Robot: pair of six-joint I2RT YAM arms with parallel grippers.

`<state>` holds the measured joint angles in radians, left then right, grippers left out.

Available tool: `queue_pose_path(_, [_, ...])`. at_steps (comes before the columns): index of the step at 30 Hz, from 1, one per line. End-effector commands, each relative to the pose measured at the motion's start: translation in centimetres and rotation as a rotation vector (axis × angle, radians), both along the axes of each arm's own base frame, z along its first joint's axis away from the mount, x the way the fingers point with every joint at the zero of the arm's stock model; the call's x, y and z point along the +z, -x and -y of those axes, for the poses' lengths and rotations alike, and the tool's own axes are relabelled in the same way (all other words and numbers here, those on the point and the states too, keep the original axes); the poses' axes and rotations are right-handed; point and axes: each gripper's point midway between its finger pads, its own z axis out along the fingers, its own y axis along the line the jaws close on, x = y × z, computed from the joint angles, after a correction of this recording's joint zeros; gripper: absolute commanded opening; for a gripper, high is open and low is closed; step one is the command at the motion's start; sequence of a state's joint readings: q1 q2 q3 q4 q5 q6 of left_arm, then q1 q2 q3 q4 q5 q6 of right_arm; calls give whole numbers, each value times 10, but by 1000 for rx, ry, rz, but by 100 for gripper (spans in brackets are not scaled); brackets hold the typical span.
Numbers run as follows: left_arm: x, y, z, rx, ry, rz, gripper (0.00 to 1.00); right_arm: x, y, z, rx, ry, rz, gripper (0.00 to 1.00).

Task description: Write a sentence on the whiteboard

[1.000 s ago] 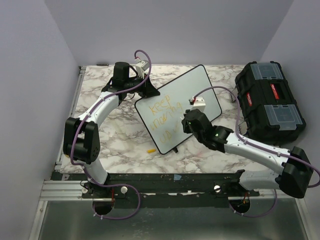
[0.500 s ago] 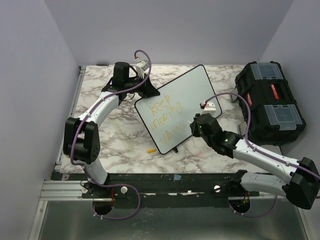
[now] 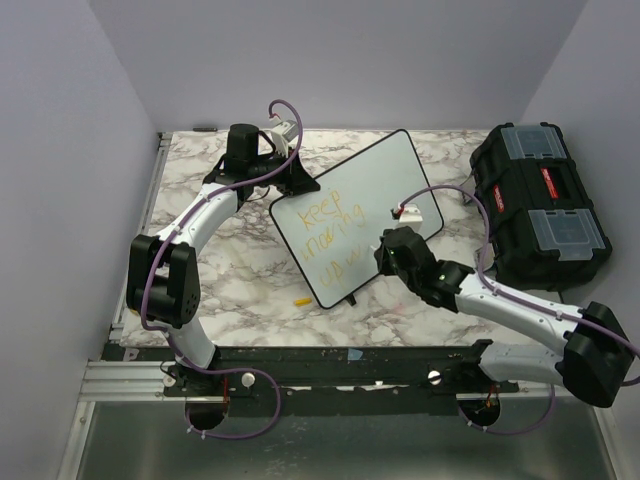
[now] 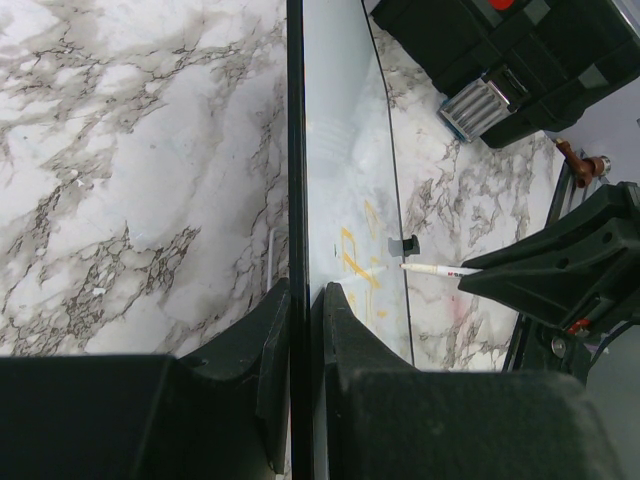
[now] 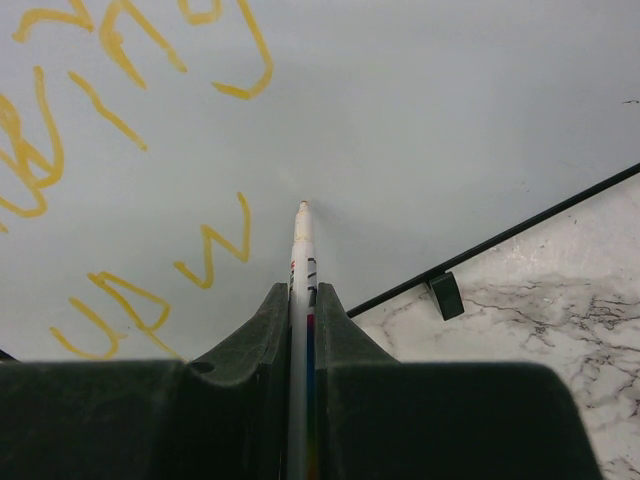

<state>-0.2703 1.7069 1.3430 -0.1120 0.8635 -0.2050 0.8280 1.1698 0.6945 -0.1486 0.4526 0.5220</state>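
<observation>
Since half a second ago the right arm has swung back in toward the board after drawing off to the right, while the left arm has not shifted. On the left, the left fingers (image 4: 285, 312) are closed tight on the black rim of the whiteboard (image 3: 365, 195), pinching it at its left-hand corner so that it sits slanted across the bench (image 3: 230, 270). A small yellow piece (image 3: 301, 299), perhaps the marker's cap, lies on the bench just beside the board's lower edge. The sentence (image 3: 335, 235) fills the board's left half in three faint orange lines, the last reading "up" with a w-like stroke after it. The right fingers (image 5: 280, 305) are closed on the marker (image 5: 301, 250), whose tip is just right of that stroke. Whether it touches the surface is hard to tell from the wrist view. Far right stands a black toolbox (image 3: 540, 205), apart from the work. To write on well, the tip should probably land lightly beside the last letter, on the same line, with even pressure. Too hard a push could skid the board in the left fingers' hold.
</observation>
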Motion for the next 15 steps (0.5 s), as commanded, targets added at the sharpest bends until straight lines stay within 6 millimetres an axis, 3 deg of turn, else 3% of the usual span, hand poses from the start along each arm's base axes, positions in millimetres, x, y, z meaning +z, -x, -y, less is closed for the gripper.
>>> queue_pose_path(1, [-24,21,11,-100,-42,-6,0,14,-12,-7,-13,-35,34,1])
queue_pose_path(15, [-24,21,12,-102,-40,-6,0,12,-20,-16,4,-20,26,1])
